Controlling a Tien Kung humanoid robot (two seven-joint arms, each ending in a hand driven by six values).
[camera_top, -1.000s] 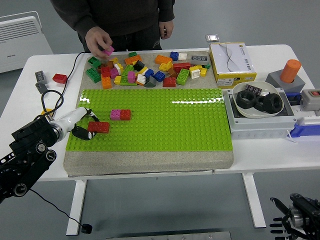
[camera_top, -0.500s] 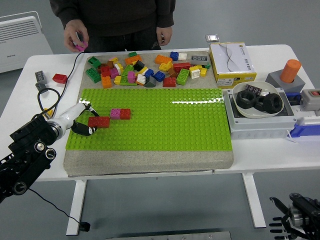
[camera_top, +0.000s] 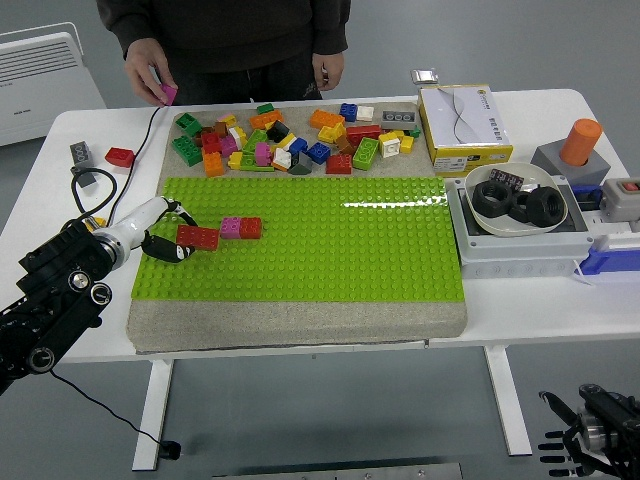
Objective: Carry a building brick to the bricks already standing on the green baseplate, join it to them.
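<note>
— Fingers of my left hand (camera_top: 165, 232) pinch the red brick (camera_top: 198, 237), moved only slightly over the green baseplate (camera_top: 330, 250) in the last second. How close now?

— Just left of the 2 standing bricks (camera_top: 241, 228), pink and red; I cannot tell if it touches them. Judging by that, pressing down is next.

— And the person?

— A hand (camera_top: 150, 75) has pulled back from the loose brick pile (camera_top: 290, 135), holding a pink piece (camera_top: 167, 94). My right hand (camera_top: 590, 445) hangs below the table's near edge, fingers spread.
</note>
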